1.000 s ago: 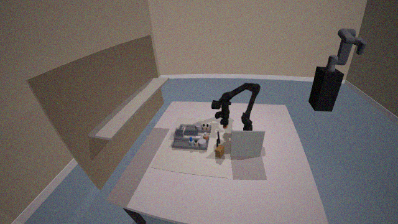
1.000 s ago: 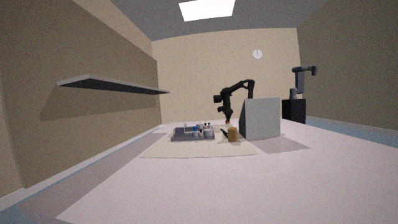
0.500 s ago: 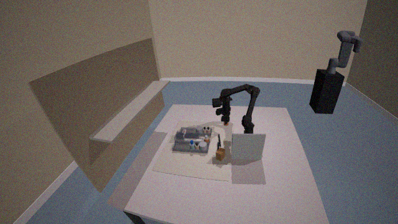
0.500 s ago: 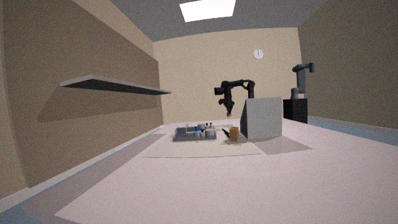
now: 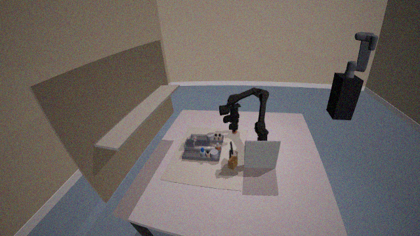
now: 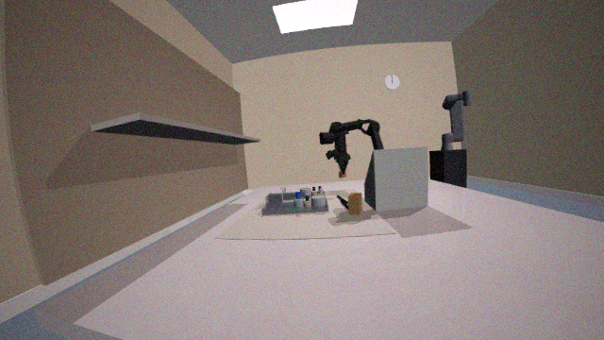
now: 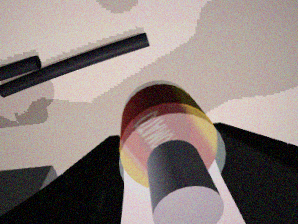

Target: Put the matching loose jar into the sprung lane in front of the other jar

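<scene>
The tool (image 5: 233, 131) (image 6: 343, 173) (image 7: 165, 140) is closed on the dark-capped jar (image 5: 234, 132) (image 6: 343, 175) (image 7: 170, 130), suspended above the surface (image 5: 282, 203) (image 6: 302, 274), with the tray (image 5: 201, 159) (image 6: 294, 212) below and to one side of it.

White flat-topped counter (image 5: 289, 203) (image 6: 302, 274). Upright pale grey rectangular panel-like block (image 5: 262, 155) (image 6: 401, 179) on it. Small orange-brown box-shaped block (image 5: 232, 162) (image 6: 355, 203) near it, beside dark slim rods (image 5: 231, 149) (image 6: 343, 201) (image 7: 80, 62). Long pale wall shelf (image 5: 138, 115) (image 6: 175, 130) along one side. Round white wall clock (image 6: 392, 82), high up. Bright white ceiling light panel (image 6: 316, 15). Black box-shaped pedestal (image 5: 342, 98) (image 6: 450, 166) well apart, grey jointed arm (image 5: 363, 54) (image 6: 457, 118) on top.
</scene>
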Controlling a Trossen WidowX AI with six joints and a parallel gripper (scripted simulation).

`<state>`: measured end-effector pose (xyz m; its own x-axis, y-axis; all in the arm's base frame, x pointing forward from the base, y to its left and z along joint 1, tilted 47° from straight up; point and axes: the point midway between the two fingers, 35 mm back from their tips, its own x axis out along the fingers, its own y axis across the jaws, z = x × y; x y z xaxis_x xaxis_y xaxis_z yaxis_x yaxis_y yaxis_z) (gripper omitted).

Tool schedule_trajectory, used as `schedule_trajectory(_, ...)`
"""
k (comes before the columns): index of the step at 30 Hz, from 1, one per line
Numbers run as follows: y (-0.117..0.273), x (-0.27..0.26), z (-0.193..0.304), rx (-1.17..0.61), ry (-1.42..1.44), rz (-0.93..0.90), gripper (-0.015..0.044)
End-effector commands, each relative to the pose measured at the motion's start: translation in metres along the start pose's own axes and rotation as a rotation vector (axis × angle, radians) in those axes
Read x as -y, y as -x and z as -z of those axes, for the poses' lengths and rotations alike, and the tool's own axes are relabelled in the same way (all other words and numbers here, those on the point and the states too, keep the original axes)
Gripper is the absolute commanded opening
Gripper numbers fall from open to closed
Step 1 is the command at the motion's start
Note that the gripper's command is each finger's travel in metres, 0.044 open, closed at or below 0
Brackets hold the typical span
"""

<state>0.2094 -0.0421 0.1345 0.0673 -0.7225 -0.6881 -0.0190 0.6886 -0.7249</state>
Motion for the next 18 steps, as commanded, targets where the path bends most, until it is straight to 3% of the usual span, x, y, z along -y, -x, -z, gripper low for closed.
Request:
schedule_trajectory(1, -0.003, -0.013, -0.015, 0.006, -0.002, -0.003, 0.0)
schedule_trajectory(18, -0.031, -0.071, -0.061, 0.003, 0.01, -0.008, 0.0)
